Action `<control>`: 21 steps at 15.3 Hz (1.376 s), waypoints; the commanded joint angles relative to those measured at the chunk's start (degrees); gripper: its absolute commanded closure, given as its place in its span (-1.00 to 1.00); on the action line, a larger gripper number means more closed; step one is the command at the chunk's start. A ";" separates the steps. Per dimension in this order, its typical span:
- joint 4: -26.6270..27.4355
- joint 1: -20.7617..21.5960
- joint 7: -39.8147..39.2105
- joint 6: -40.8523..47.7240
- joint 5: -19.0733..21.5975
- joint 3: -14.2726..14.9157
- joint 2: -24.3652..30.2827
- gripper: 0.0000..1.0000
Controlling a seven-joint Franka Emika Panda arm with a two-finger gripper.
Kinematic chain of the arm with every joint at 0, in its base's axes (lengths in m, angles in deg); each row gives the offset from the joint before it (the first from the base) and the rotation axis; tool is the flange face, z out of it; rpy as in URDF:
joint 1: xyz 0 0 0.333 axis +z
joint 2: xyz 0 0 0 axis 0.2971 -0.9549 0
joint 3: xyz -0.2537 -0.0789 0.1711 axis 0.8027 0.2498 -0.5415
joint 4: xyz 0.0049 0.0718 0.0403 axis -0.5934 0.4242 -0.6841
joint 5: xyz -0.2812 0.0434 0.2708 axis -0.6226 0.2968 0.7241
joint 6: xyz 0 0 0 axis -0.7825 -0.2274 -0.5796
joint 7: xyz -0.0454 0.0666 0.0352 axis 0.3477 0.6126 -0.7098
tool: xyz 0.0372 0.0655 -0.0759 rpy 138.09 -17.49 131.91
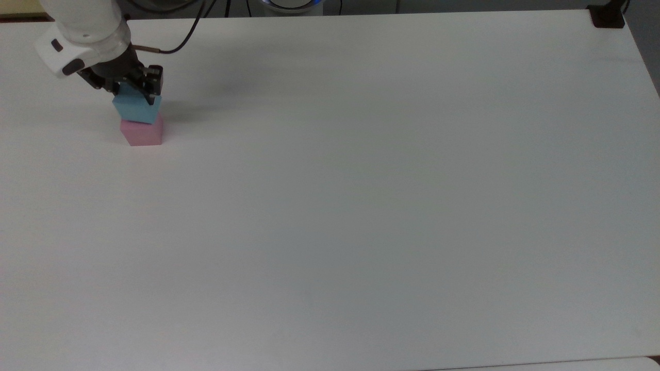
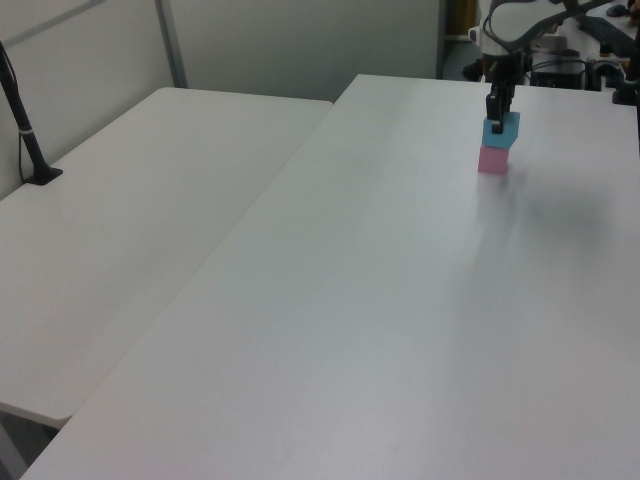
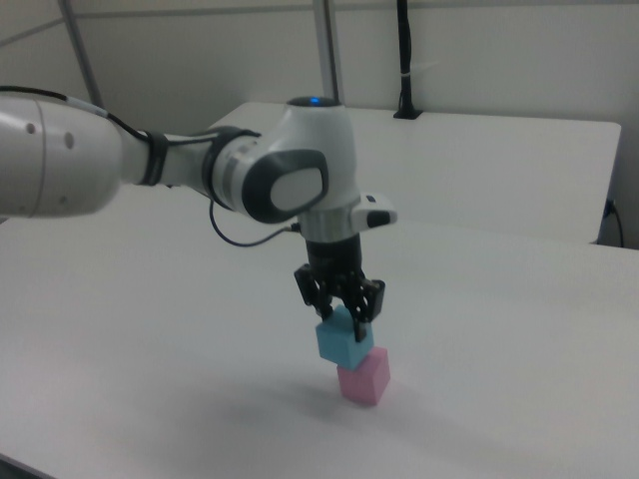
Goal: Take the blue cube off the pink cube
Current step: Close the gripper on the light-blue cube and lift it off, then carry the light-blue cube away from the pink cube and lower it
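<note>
At the far left of the top view, the blue cube [image 1: 136, 109] is on top of the pink cube [image 1: 142, 133], which rests on the white table [image 1: 361, 180]. My gripper [image 1: 135, 97] comes down from above and is shut on the blue cube's upper part. In the right view the blue cube [image 3: 344, 343] hangs in the gripper [image 3: 342, 317], shifted a little to the right view's left over the pink cube [image 3: 362, 379]; I cannot tell whether the two still touch. The left view has the blue cube [image 2: 501, 127], the pink cube [image 2: 493, 160] and the gripper [image 2: 497, 117] at the table's far end.
A black clamp base [image 1: 607, 16] sits at the table's far right corner in the top view. A second white table [image 2: 130, 230] adjoins on the left view's left, with a black post [image 2: 25, 130] on it. Cables [image 1: 175, 31] trail from the arm.
</note>
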 commanded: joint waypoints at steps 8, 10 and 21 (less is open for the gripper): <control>-4.11 3.23 24.80 12.70 1.13 -21.56 8.62 0.21; -4.99 5.33 32.44 10.16 0.78 -24.56 7.21 0.22; -8.51 18.35 50.76 -3.11 -1.68 -26.16 -7.89 0.23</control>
